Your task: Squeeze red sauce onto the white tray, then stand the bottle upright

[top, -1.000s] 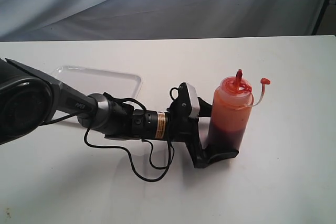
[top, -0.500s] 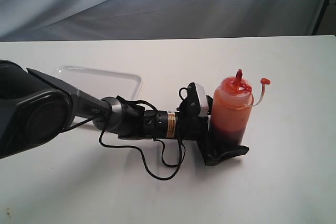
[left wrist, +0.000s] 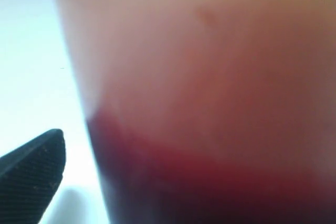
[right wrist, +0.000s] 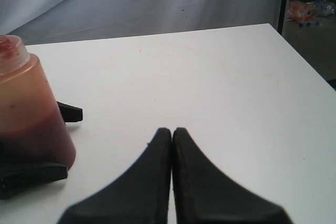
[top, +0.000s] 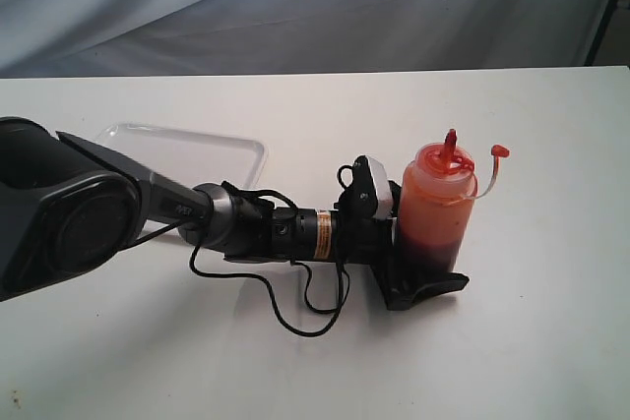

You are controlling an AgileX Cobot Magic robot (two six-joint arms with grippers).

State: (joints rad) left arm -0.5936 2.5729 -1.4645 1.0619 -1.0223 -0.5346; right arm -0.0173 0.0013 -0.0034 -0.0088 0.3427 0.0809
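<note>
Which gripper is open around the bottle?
The left gripper: its jaws stand open on either side of the bottle, low down. The right gripper is shut, apart from it.

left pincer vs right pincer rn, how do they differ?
Opening: the left pincer is wide open; the right pincer is shut, fingers pressed together.
Contents: the left pincer straddles the base of the upright bottle, contact unclear; the right pincer has nothing between its fingers.
Place: the left pincer is at the bottle; the right pincer sits apart from it, over the white table.
Shared: black fingers on both.
</note>
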